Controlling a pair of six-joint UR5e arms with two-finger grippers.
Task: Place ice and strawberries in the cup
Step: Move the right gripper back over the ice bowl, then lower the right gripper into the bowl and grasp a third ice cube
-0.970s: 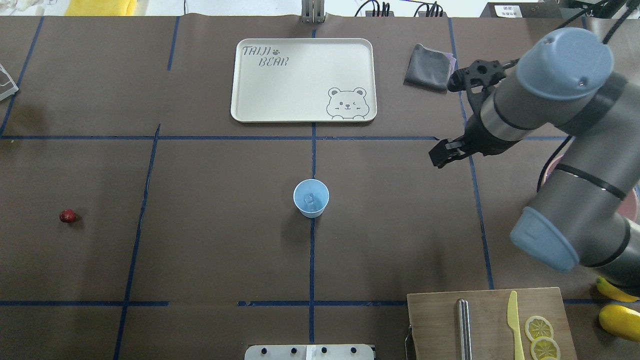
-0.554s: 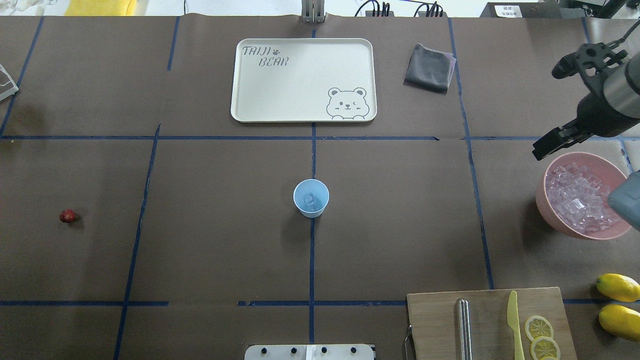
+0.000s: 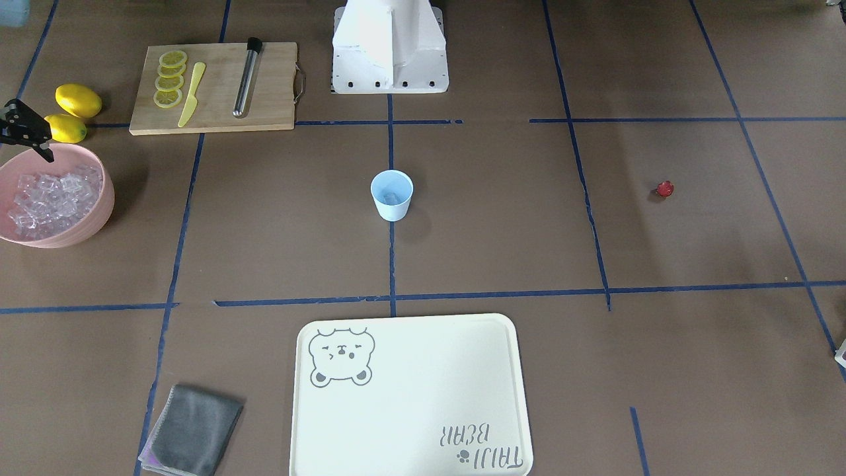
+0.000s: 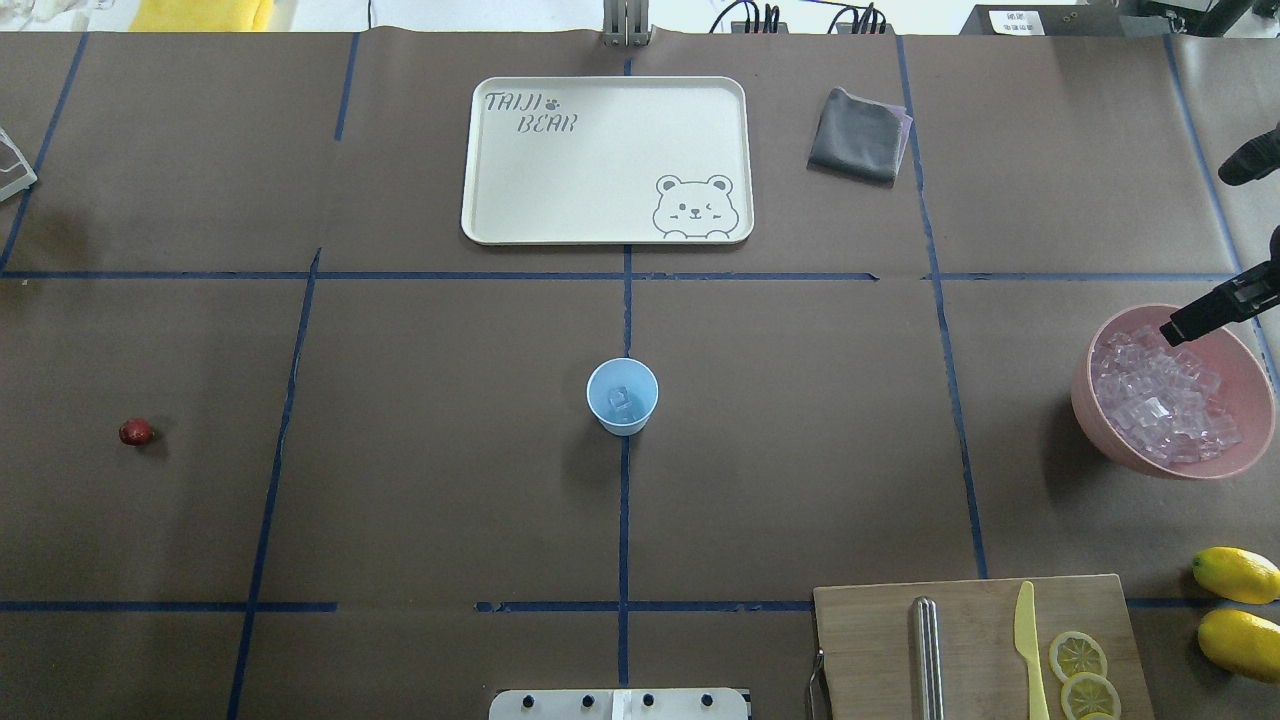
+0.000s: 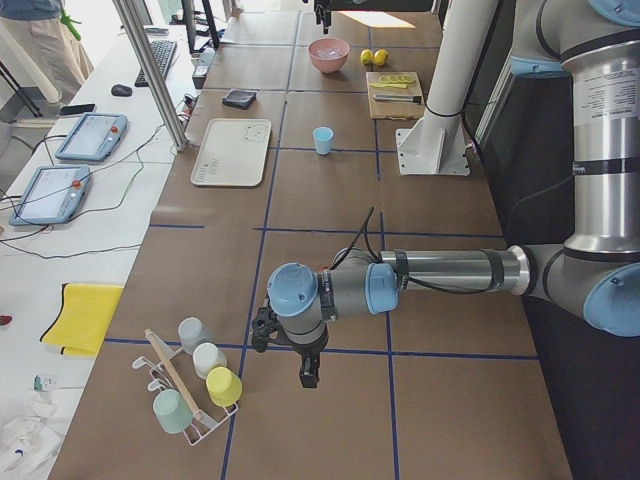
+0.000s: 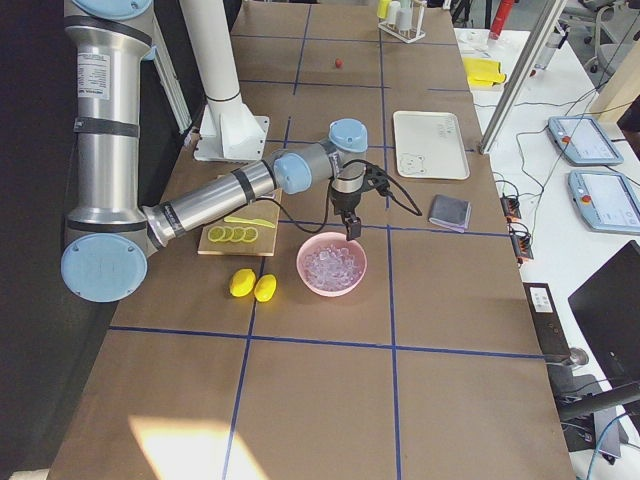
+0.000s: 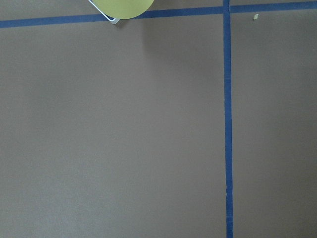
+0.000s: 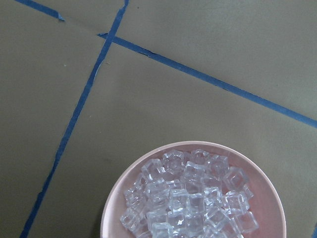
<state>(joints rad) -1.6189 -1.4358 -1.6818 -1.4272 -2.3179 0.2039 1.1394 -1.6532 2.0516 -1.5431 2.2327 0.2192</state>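
- strawberry (image 4: 135, 432): far left on the desk (image 4: 420, 480), lying alone, well apart from the cup.
- left pincer (image 5: 308, 378): seen only in the side view, pointing down over bare desk near a rack of cups (image 5: 190, 385). It is spread wide open.
- cup (image 4: 622, 425): upright mid-desk on the blue tape line, with some ice (image 4: 622, 399) at the bottom.
- cream tray (image 4: 606, 160): beyond the cup, bear print on it. A grey cloth (image 4: 858, 135) lies near its right side.
- cutting board (image 4: 870, 640): near edge, right half. A metal rod (image 4: 927, 655), a yellow knife (image 4: 1027, 640) and lemon slices (image 4: 1078, 656) lie on it.
- pink bowl (image 4: 1085, 385): far right, heaped with more ice.
- right pincer (image 4: 1172, 328): hangs above the bowl's far rim, over the ice. Nothing seen in it. It is spread wide open.
- two lemons (image 4: 1236, 574): right of the board.
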